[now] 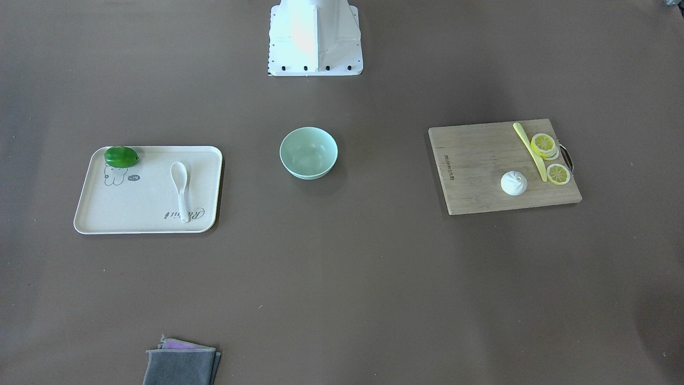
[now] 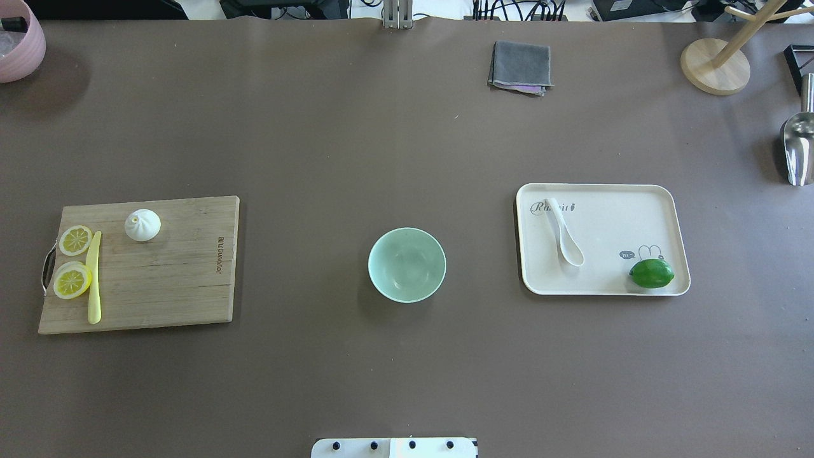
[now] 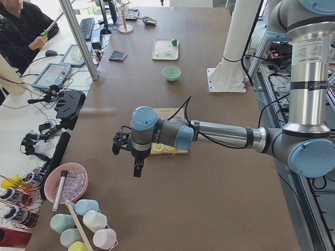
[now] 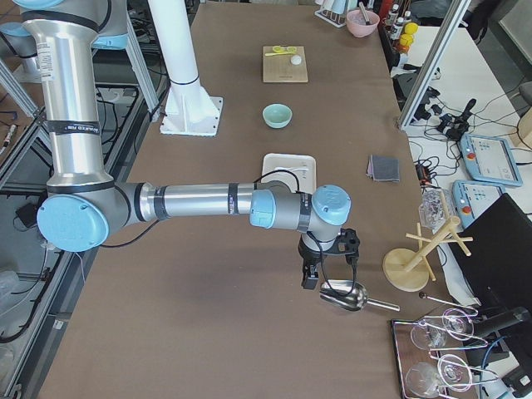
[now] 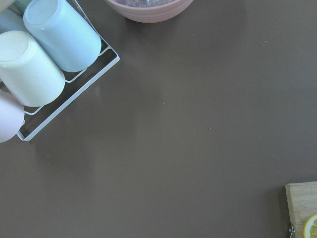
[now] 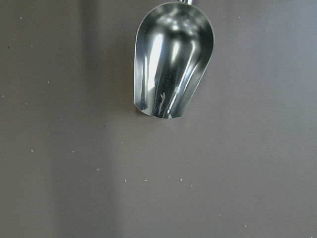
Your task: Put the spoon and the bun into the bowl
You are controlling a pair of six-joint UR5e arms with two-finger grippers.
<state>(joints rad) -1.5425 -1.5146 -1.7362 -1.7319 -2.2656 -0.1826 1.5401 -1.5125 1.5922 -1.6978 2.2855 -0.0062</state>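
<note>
Near the desk's ctr, slightly toward the robot-side edge, we see the bowl (image 2: 407, 267) upright & empty, so nothing is placed yet. We judge the task at its very start: both items are left to do.

The spoon (image 2: 565, 238) lies scoop-up on the tray (image 2: 610, 216) toward the desk's right end, handle pointing to the far edge. It is well apart from the green fruit (image 2: 651, 273) in the tray's near corner. The bun (image 2: 142, 225) sits upright on the cutting board (image 2: 172, 280) toward the left end, near the board's far edge and just beside the lemon slices (image 2: 75, 240).

The left end effector (image 3: 137, 170) hangs over the left end of the desk, beyond the board. The right end effector (image 4: 309, 281) hangs over the right end, above a metal scoop (image 6: 173, 64). Both show only in the side views, so we can't tell whether either is wide or narrow. The wrist cams show no fingers & no carried item.

What's left, as we judge it: 2 picks and 2 drops, i.e. spoon w/ the right arm, bun w/ the left, each into the bowl.
</note>
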